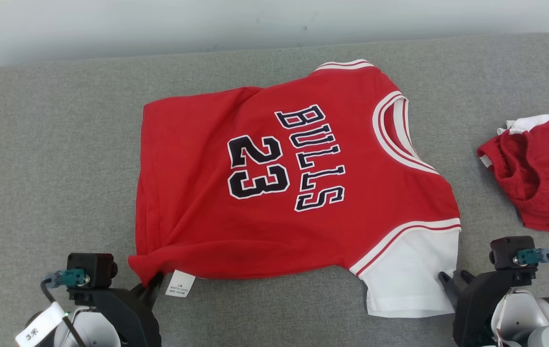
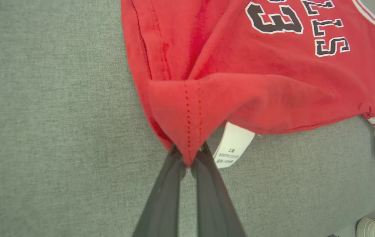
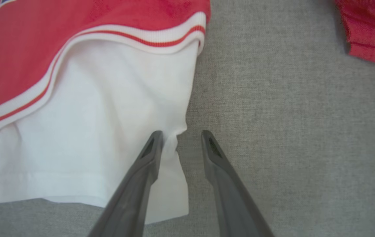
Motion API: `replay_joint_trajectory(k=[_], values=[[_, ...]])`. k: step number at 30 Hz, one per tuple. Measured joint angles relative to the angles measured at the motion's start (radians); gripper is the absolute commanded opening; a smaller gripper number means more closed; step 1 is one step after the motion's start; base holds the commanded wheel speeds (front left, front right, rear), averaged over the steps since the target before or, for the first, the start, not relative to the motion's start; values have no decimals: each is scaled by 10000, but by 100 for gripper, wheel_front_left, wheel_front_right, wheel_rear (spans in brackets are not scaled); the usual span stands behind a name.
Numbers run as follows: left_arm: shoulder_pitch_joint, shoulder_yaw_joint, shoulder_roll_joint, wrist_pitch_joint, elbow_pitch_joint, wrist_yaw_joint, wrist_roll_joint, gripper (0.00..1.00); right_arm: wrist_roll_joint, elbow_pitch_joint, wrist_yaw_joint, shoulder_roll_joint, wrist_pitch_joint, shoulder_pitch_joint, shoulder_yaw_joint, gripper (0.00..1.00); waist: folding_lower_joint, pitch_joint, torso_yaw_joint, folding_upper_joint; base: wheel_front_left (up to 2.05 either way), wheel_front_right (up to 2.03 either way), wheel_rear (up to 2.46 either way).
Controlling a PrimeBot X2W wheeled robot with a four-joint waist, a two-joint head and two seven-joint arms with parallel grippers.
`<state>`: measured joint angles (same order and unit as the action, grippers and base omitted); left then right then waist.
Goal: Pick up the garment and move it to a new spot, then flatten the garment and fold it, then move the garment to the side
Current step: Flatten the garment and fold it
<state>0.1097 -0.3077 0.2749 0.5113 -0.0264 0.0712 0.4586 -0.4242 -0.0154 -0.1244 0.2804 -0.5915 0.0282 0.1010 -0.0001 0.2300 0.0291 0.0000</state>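
Note:
The garment is a red jersey with white sleeves, "BULLS 23" printed on it, spread on the grey surface with its neck toward the right. My left gripper is shut on its red hem corner, which is lifted into a peak beside a white care label. My right gripper stands open at the edge of the white sleeve. The sleeve's edge lies between the jaws, one finger resting over the fabric and the other over bare surface.
A second red garment with a white waistband lies crumpled at the right edge, also seen as red cloth at the top right of the right wrist view. The grey padded surface stretches bare to the left, ending at a pale wall behind.

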Motion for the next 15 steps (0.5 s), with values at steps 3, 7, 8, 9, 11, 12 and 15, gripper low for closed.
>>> replay_joint_trajectory(k=[3, 7, 8, 9, 11, 12, 15], values=[[-1, -4, 0, 73, -25, 0, 0, 0, 36, 65, 0, -219, -132, -32, 0, 62, 0, 31, -9, 0, 0, 0, 0], [-1, -12, 2, 77, -52, 0, 0, 0, 56, 42, 0, -347, -251, -32, -46, 68, 1, 72, 0, 0, 0, 0, 0], [0, -12, 2, 79, -61, 0, 0, 0, 92, 36, 0, -362, -261, -32, -63, 65, 1, 80, 5, 0, 0, 0, 0], [0, -12, 2, 84, -69, 0, 0, 0, 138, 35, 0, -395, -282, -32, -100, 64, 1, 86, 9, 0, 0, 0, 0], [0, -12, 2, 88, -73, 0, 2, 0, 173, 35, 0, -433, -389, -36, -115, 55, 1, 94, 17, 0, 0, 0, 0], [0, -13, 2, 88, -73, 0, 8, 0, 184, 31, 0, -449, -460, -40, -113, 45, 1, 98, 21, 0, 0, 0, 0], [0, -17, 0, 90, -75, 0, 29, 0, 215, -4, 0, -485, -585, -76, -104, 0, 1, 103, 32, 0, 0, 0, 0]])
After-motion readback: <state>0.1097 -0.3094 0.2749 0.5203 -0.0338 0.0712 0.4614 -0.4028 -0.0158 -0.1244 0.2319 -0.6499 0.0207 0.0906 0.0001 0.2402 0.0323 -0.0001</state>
